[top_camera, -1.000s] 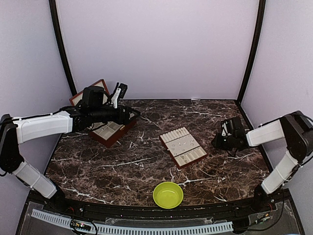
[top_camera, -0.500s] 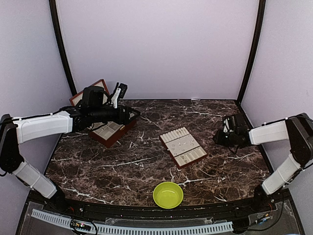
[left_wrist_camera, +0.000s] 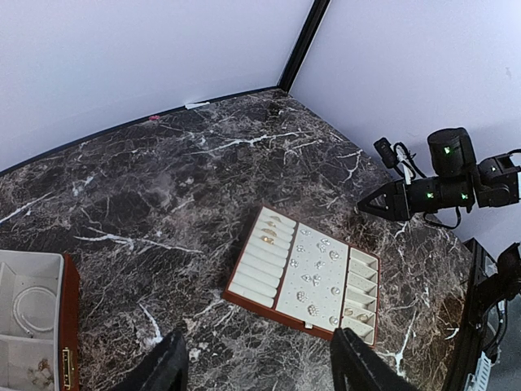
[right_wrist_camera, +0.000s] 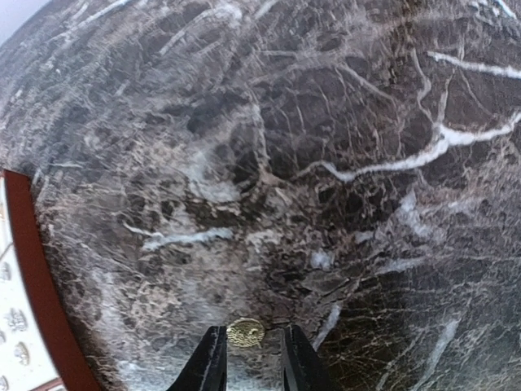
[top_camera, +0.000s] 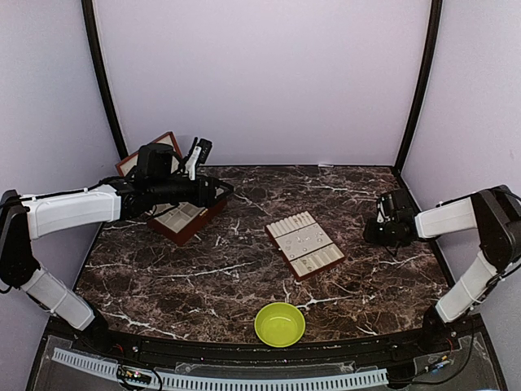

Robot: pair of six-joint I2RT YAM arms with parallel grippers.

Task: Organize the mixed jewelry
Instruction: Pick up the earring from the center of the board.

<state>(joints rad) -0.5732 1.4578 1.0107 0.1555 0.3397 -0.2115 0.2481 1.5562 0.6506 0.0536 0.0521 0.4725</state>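
Right jaws straddle a tiny piece [right_wrist_camera: 245, 332] (tray [right_wrist_camera: 39, 277] beside).

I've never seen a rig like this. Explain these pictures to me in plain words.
Two robot arms are bolted at the near edge of a marble table. One picture looks down from above; the other two come from a camera on each wrist. On the table sit a cream-padded tray with small jewelry pieces, an open red-brown box holding a thin white hoop, and a green bowl. The left gripper hangs open and empty. The right gripper flanks a tiny gold piece without clearly pinching it.
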